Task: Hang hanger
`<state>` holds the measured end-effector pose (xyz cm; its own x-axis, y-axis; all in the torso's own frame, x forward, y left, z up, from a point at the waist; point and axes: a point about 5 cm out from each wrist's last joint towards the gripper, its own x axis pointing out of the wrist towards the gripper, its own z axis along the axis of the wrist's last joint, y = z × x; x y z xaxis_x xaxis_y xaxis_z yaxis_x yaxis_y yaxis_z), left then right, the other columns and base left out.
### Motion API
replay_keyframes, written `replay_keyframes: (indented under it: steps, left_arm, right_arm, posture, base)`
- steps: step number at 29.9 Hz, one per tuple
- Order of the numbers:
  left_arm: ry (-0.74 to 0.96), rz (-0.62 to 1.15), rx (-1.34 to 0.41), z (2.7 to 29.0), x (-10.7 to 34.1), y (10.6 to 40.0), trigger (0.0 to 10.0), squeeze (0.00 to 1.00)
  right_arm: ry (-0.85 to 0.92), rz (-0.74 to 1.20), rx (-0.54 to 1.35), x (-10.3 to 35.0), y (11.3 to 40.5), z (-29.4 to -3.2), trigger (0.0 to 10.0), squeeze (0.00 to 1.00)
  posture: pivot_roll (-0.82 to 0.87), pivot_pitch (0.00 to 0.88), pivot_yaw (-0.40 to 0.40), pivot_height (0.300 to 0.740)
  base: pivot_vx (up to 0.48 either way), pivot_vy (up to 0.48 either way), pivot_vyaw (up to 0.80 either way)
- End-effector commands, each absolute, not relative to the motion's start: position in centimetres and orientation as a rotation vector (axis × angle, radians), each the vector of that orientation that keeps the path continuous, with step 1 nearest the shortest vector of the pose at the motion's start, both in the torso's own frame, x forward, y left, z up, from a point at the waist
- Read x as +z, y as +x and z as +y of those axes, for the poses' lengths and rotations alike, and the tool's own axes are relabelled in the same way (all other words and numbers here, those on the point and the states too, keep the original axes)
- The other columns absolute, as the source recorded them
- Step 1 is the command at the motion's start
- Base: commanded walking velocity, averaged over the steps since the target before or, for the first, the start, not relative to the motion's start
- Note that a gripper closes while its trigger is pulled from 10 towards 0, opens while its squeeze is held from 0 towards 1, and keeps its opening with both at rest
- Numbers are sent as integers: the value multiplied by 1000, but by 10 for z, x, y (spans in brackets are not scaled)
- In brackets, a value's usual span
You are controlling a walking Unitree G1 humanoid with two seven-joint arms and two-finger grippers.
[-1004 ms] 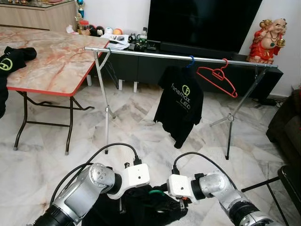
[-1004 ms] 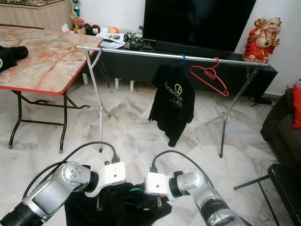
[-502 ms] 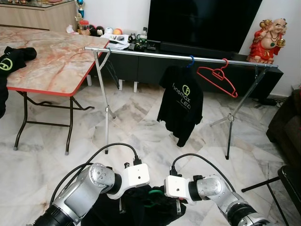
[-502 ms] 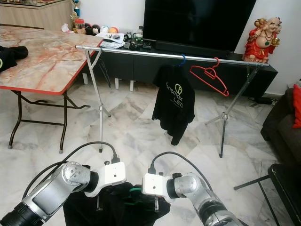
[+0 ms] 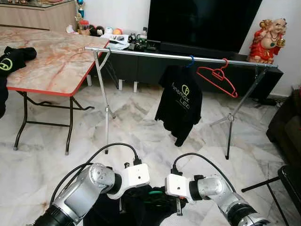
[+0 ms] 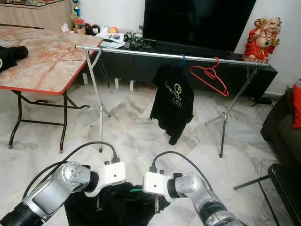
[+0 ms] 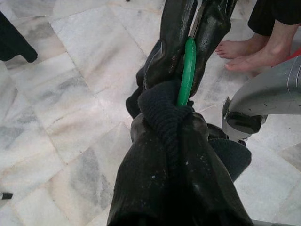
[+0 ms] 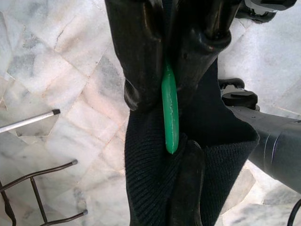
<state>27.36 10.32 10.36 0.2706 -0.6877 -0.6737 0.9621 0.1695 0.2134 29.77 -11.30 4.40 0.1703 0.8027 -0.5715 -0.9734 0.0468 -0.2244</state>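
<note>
Low before us, left gripper (image 7: pixel 188 42) and right gripper (image 8: pixel 168 70) both pinch the green hanger (image 8: pixel 170 113) inside a black shirt (image 7: pixel 178 165). Light, stiff plastic, limp cloth; we'd keep to the hook.

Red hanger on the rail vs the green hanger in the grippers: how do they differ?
The red hanger hangs bare on the rail, tilted; the green hanger is low over the floor, off the rail. Red carries nothing; green sits inside a black garment. Red is free of any gripper; green is pinched by both the left gripper and right gripper. Both look like plastic.
</note>
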Motion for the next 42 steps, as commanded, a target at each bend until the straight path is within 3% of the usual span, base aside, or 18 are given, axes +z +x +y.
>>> replay_keyframes:
  steps: [1,12,13,15,23,25,28,35,38,42]
  left_arm:
    - [717,440,-1234,100,113,278,10000,0]
    - [765,454,-1156,124,107,282,10000,0]
    - [767,462,-1151,126,106,281,10000,86]
    - [779,487,-1134,132,104,281,10000,0]
    - [818,463,-946,145,101,298,10000,0]
    - [821,475,-921,150,101,300,10000,0]
    - [897,524,-874,166,96,300,10000,0]
    - [925,575,-878,181,91,293,10000,0]
    - [950,622,-911,187,87,287,10000,0]
    - [977,669,-939,193,84,282,10000,0]
  right_arm:
    - [-626,336,1381,44,298,-115,0,0]
    - [-612,327,1303,46,302,-128,0,0]
    - [-617,330,1307,45,300,-130,0,0]
    - [-627,337,1313,43,297,-136,0,0]
    - [-650,347,1327,46,297,-148,0,0]
    - [-749,371,1341,43,295,-155,0,0]
    - [-735,377,1306,45,296,-164,0,0]
    - [-907,474,1273,36,290,-186,0,0]
    - [-877,494,1192,35,290,-197,0,0]
    - [-972,554,1138,30,287,-214,0,0]
  posture:
    - [172,0,-134,740]
    - [169,0,-120,740]
    - [167,0,-117,740]
    - [165,0,-114,740]
    - [155,0,-110,740]
    - [155,0,-110,740]
    - [154,0,-109,740]
    - [157,0,-107,740]
    - [160,0,-106,740]
    - [153,0,-105,740]
  base:
    - [0,0,0]
    - [0,0,0]
    - [0,0,0]
    - [0,0,0]
    - [0,0,0]
    - [0,0,0]
    - [0,0,0]
    - [0,0,0]
    - [0,0,0]
    - [0,0,0]
